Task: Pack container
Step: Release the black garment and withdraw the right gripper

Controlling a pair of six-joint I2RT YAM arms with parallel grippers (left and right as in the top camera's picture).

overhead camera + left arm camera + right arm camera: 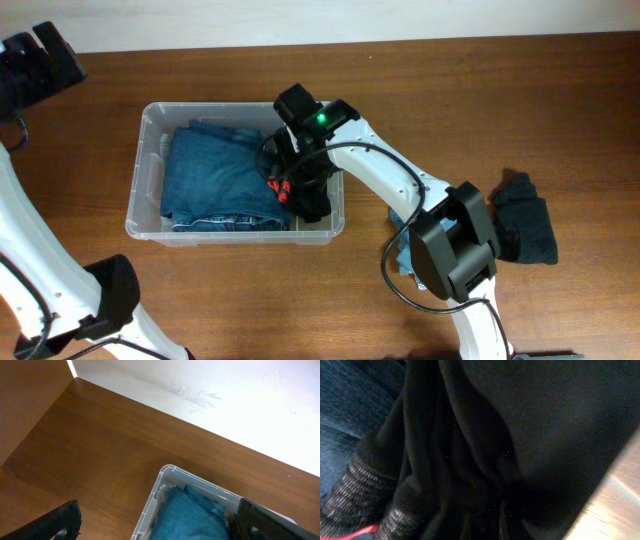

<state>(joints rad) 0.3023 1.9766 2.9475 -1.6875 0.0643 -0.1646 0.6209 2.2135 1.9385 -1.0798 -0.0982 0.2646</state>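
The container (150, 165) is a clear plastic bin at the table's left centre. Folded blue jeans (215, 175) fill most of it. My right gripper (298, 188) reaches down into the bin's right end, against a black garment (312, 200) with ribbed cuffs and red trim. In the right wrist view that black garment (485, 445) fills the frame and hides the fingers. My left gripper (40, 60) is open and empty, high over the table's far left corner. In the left wrist view its fingers (160, 522) frame the container's corner (162, 477).
A dark folded garment (525, 228) lies on the table to the right. A light blue cloth (403, 258) lies under my right arm's elbow. A white wall edge (200, 390) runs along the table's far side.
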